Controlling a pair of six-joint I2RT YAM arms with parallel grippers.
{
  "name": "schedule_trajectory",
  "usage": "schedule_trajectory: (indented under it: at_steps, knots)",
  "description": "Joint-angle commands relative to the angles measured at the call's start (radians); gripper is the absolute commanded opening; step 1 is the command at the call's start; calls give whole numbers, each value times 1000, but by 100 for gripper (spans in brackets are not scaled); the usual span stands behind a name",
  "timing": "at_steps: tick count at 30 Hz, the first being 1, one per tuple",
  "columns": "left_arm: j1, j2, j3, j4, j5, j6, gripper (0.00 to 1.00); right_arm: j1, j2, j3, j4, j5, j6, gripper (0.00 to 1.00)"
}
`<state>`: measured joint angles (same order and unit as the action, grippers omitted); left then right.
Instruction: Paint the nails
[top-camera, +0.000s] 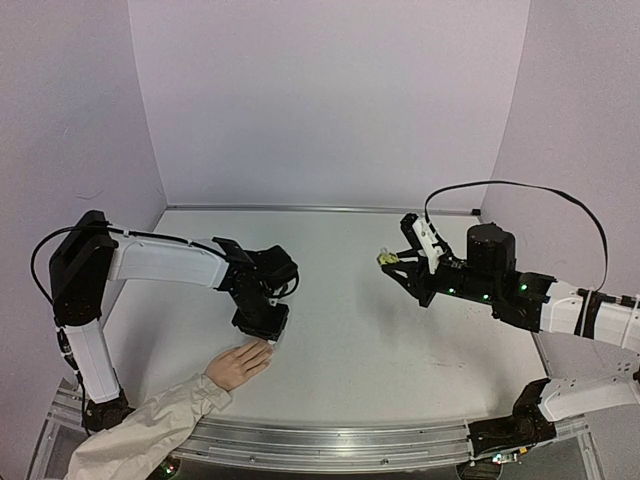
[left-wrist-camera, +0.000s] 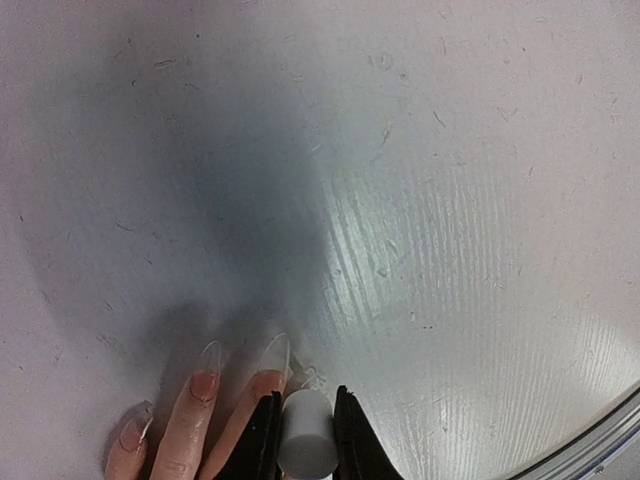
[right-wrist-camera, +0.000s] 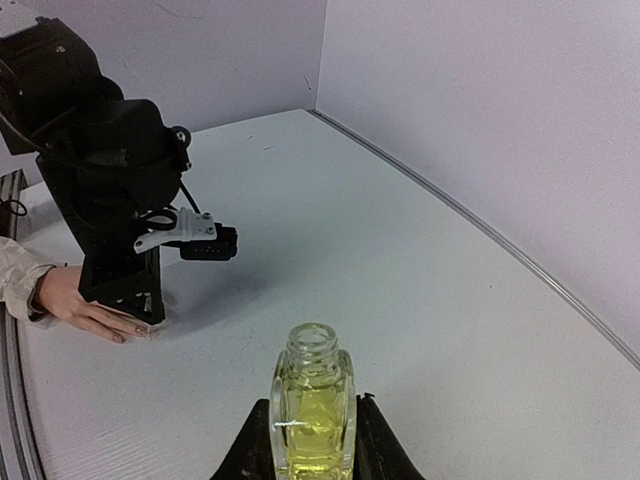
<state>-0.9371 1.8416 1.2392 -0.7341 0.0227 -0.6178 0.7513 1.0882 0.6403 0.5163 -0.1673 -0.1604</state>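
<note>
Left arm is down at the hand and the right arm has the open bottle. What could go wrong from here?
1. The left gripper, shut on the white cap, sits right against the hand. The nails are narrow beside it, so polish may smear onto skin or the table.
2. The bottle in the right gripper is uncapped, so any tilt could spill it.

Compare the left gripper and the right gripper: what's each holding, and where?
The left gripper is shut on a white cap, the right gripper on an open yellow-green bottle. The left gripper points down at the nails of the hand; the right gripper sits far from it, bottle upright. Both are shut on their loads.
</note>
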Motion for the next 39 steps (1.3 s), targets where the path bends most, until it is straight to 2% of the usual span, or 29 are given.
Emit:
schedule_trajectory:
  at_steps: [1, 20, 24, 34, 39]
  knots:
    - [-3, 8, 51, -10, -13, 21, 0, 0, -4, 15, 56, 2, -2, 0]
    - [-3, 29, 103, -14, -13, 50, 0, 1, 4, 16, 56, 6, -4, 0]
    - [-3, 7, 122, -25, -49, 58, 0, 0, 9, 18, 56, 1, -4, 0]
    - [-5, -110, -16, -45, -35, 0, 0, 0, 4, 18, 56, -10, 2, 0]
    - [-5, -110, -20, -49, -31, -1, 0, 1, 3, 18, 56, -14, 3, 0]
